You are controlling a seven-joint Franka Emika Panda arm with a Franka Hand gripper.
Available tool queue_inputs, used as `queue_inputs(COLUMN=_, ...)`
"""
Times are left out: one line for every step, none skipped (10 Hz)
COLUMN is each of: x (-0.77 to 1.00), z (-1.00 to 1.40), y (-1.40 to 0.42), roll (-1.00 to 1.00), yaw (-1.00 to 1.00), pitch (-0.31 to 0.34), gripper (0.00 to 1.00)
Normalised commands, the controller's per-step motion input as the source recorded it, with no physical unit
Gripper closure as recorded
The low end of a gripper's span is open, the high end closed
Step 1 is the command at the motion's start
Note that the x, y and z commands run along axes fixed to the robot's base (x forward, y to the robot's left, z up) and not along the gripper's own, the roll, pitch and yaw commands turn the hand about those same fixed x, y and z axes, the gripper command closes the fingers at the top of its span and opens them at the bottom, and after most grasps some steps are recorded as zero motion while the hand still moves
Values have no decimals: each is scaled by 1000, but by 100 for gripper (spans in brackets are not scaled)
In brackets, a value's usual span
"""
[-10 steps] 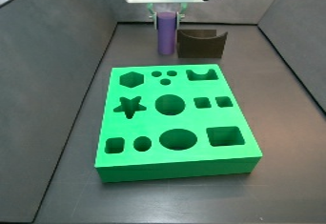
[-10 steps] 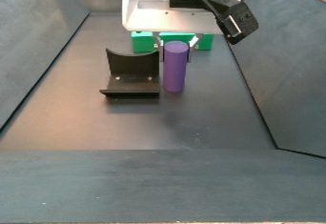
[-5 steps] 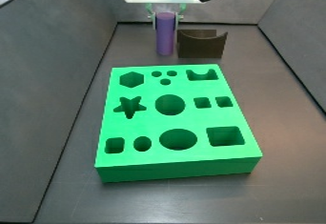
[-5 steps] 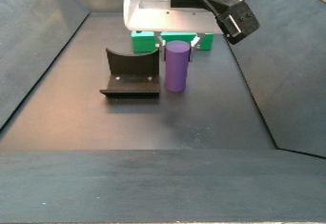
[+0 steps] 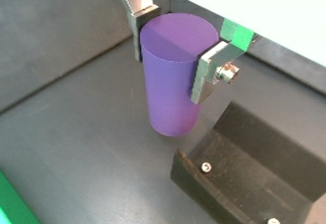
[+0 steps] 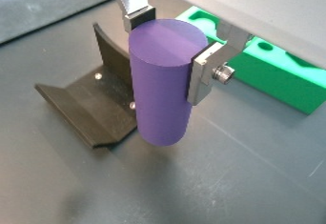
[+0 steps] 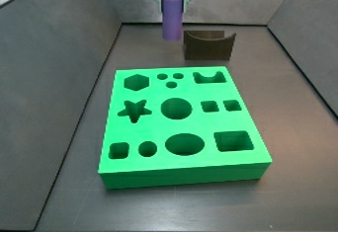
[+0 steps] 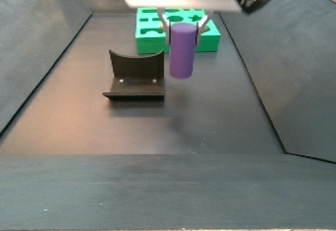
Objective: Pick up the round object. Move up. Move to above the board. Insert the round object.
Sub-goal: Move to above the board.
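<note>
The gripper (image 5: 173, 39) clamps the purple cylinder peg (image 5: 170, 73) near its top, a silver finger (image 5: 211, 73) pressed flat on each side. In one side view the peg (image 7: 172, 16) hangs upright, clear of the floor (image 8: 184, 117), at the far end beyond the green board (image 7: 181, 127). The dark fixture (image 8: 134, 79) stands just beside the peg (image 8: 184, 49).

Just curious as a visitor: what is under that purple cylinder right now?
Nothing but bare dark floor: the gripper holds the purple cylinder lifted, beside the dark fixture. The board lies apart. The cylinder's bottom face is hidden.
</note>
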Motion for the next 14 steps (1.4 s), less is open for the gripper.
queue_inputs(x=-102, z=1000, y=-65, roll=-277, yaw=7, pitch=-5, gripper=100)
queue_inputs(x=-102, z=1000, y=-64, roll=-276, yaw=-4, pitch=-2, gripper=100)
queue_inputs(x=-103, z=1000, y=-55, roll=-255, yaw=-18, pitch=-6, gripper=100)
queue_inputs(x=-99, z=1000, y=-50, roll=-222, yaw=-28, pitch=-12, gripper=100)
queue_inputs(x=-98, z=1000, y=-47, roll=-199, yaw=-30, pitch=-13, gripper=100)
queue_inputs(x=-94, z=1000, y=-43, roll=-162, yaw=-29, pitch=-10, gripper=100)
queue_inputs(x=-91, z=1000, y=-39, roll=-151, yaw=-33, pitch=-6, gripper=100)
queue_inputs(x=-85, z=1000, y=-34, roll=-146, yaw=-35, pitch=4, gripper=100)
queue_inputs(x=-81, z=1000, y=-31, roll=-141, yaw=-35, pitch=9, gripper=100)
queue_inputs(x=-69, z=1000, y=-27, roll=-141, yaw=-34, pitch=23, gripper=100)
queue_inputs(x=-57, z=1000, y=-24, roll=-146, yaw=-34, pitch=33, gripper=100)
queue_inputs(x=-44, z=1000, y=-16, roll=-147, yaw=-36, pitch=45, gripper=100)
queue_inputs(x=-36, z=998, y=-11, roll=-147, yaw=-37, pitch=46, gripper=100)
queue_inputs(x=-19, z=780, y=1, roll=-145, yaw=-37, pitch=46, gripper=100)
